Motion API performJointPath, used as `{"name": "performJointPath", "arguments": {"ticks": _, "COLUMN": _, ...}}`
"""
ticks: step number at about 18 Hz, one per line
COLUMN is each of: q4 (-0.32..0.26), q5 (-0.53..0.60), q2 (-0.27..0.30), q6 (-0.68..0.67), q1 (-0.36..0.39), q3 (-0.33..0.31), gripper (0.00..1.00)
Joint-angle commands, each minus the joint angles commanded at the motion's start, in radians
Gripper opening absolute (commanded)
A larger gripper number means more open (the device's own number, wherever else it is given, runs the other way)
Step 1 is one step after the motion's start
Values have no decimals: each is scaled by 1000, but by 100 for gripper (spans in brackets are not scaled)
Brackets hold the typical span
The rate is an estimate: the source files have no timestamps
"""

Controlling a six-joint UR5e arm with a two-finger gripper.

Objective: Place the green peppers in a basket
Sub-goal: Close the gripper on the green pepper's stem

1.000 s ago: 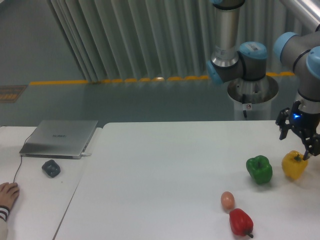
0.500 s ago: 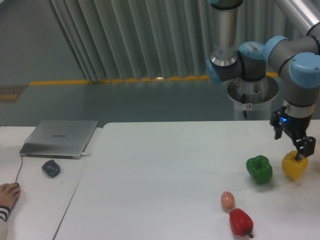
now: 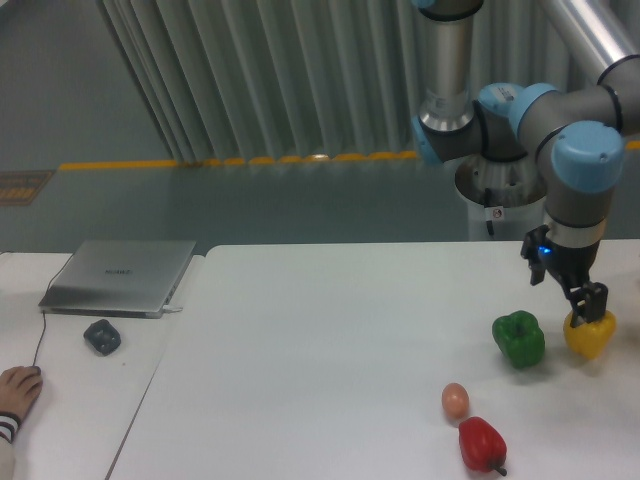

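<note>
The robot arm [image 3: 575, 150] runs out of the picture at the top and right edges, so its upper links cannot be followed, and the gripper [image 3: 582, 300] covers the top of the yellow pepper [image 3: 590, 337], leaving its jaw setting unclear. At lower left, a person's hand [image 3: 14, 390] is cut off by the picture's edge at the wrist. The white tabletop [image 3: 330, 340] runs past the bottom and right edges.
</note>
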Motion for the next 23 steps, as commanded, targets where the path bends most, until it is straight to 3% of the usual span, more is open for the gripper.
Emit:
{"name": "performJointPath", "arguments": {"ticks": 8, "q4": 18, "q5": 89, "q2": -40, "q6": -8, "q1": -48, "q3": 0, "gripper": 100}}
{"name": "performJointPath", "arguments": {"ticks": 22, "q4": 43, "q5": 106, "q2": -87, "q6": -9, "q1": -84, "q3": -3, "gripper": 100}}
{"name": "performJointPath", "arguments": {"ticks": 23, "q4": 41, "q5": 107, "q2": -87, "q6": -9, "q1": -83, "q3": -3, "gripper": 92}}
